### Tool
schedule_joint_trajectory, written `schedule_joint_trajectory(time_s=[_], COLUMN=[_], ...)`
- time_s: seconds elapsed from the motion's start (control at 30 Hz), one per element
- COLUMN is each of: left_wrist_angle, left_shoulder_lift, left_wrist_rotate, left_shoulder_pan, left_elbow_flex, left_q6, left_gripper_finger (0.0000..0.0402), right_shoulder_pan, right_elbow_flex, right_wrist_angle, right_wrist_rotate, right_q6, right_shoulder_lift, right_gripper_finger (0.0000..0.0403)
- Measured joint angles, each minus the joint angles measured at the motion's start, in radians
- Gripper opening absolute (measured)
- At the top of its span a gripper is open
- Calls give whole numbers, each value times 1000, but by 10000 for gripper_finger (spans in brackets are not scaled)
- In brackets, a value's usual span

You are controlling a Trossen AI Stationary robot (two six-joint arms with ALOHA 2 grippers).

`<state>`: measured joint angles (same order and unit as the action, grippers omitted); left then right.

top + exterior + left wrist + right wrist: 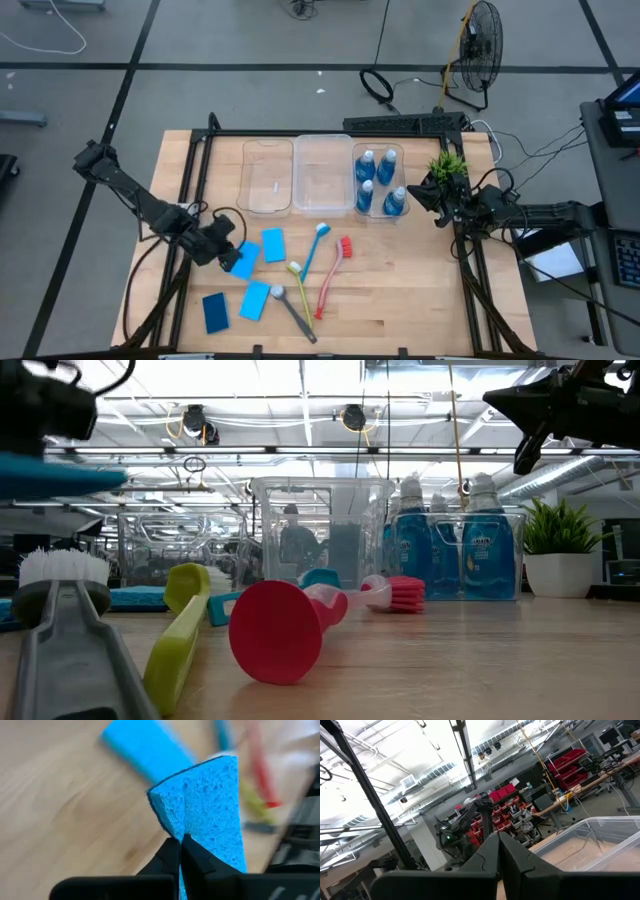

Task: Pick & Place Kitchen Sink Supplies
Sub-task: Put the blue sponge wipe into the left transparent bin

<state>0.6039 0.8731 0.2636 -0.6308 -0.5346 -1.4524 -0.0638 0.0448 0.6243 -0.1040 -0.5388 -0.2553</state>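
My left gripper [226,252] [181,846] hangs over the table's left half, shut on a flat blue sponge [243,261] [50,476]. Three more blue sponges [273,244] [255,300] [215,312] lie flat on the wood. Beside them lie the blue brush [318,245], red brush [335,270] [300,620], yellow-green brush [300,285] [180,630] and grey brush [292,312] [60,620]. Several bottles of blue liquid [378,180] [445,550] stand upright in the rightmost clear bin. My right gripper [436,203] [499,845] waits shut in the air near the potted plant. My left gripper pinches the blue sponge between its two fingers at one edge [192,827], coming from the table's left side. The sponge is lifted clear of the table and sticks out beyond the fingertips, roughly level in the low view.
Three clear bins stand in a row at the far side: two hold nothing [268,175] [322,175], and the right one [392,150] holds the bottles. A potted plant [447,165] [560,555] stands to their right. Bare wood lies along the near edge and the right half.
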Motion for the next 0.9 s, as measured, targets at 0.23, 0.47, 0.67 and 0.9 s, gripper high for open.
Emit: schedule_joint_trajectory(time_s=[0.23, 0.47, 0.67, 0.9], left_wrist_angle=[-215, -506, -644, -467], left_shoulder_lift=[-20, -26, -26, -26], left_wrist_rotate=[150, 252, 285, 391], left_shoulder_pan=[2, 2, 2, 4], left_elbow_flex=[0, 0, 0, 0], left_q6=[183, 459, 624, 446], left_gripper_finger=[1, 1, 1, 1], right_shoulder_pan=[0, 0, 0, 0], right_elbow_flex=[0, 0, 0, 0], right_wrist_angle=[0, 0, 0, 0], right_wrist_rotate=[0, 0, 0, 0], right_q6=[0, 0, 0, 0], right_shoulder_lift=[0, 0, 0, 0], right_gripper_finger=[0, 0, 0, 0])
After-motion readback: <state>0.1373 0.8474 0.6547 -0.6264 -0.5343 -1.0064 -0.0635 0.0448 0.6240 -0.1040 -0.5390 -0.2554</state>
